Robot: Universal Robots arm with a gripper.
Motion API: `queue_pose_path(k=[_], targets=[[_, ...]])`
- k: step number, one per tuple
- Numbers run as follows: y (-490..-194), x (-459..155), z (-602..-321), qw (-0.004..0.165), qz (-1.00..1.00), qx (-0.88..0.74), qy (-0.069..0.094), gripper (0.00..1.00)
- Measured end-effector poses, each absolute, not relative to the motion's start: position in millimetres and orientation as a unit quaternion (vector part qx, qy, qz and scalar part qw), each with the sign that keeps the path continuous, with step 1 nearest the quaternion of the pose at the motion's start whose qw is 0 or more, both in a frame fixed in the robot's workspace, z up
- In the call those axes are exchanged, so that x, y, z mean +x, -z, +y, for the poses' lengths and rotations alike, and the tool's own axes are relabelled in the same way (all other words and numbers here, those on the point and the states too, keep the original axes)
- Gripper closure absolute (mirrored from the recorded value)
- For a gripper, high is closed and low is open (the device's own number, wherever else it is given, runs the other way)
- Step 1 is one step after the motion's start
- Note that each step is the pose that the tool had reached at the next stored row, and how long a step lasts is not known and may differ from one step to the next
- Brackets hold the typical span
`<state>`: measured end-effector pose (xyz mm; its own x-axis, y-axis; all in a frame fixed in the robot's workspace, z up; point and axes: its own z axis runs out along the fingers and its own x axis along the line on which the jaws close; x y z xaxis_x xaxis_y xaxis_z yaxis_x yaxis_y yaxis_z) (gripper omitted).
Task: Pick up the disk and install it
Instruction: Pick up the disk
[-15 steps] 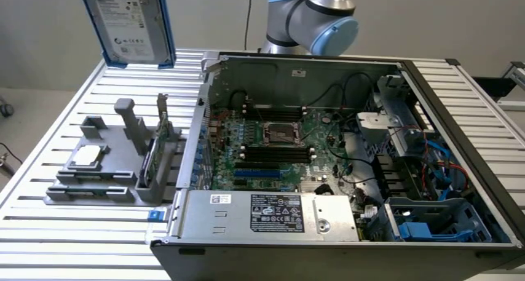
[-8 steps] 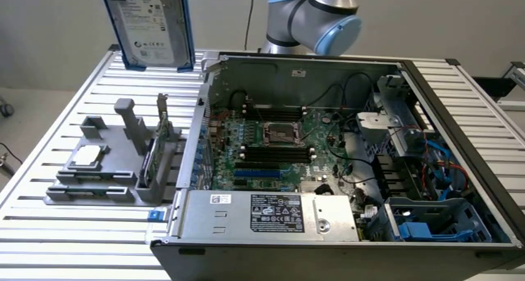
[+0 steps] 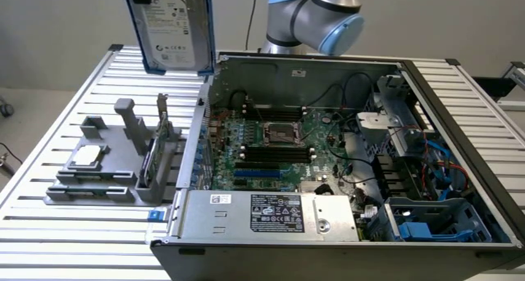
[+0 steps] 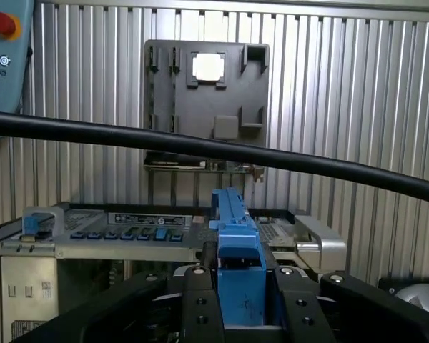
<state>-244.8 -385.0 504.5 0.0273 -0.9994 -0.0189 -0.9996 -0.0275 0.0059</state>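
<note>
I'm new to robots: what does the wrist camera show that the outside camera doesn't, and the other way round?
Wrist view adds: the gripper clamped on the blue rail of the disk, a black cable crossing in front, and a red button. Exterior view adds: the disk's labelled face, upright in the air, and the motherboard inside the open computer case. Both share: the disk, the grey holder with its small silver chip, and the slatted table.
</note>
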Motion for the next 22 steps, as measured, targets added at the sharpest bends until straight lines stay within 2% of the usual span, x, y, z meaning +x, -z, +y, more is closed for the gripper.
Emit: queue_pose_path(k=[22], targets=[[-505, -155, -415, 0.017, 0.697, -0.716, -0.021, 0.67]])
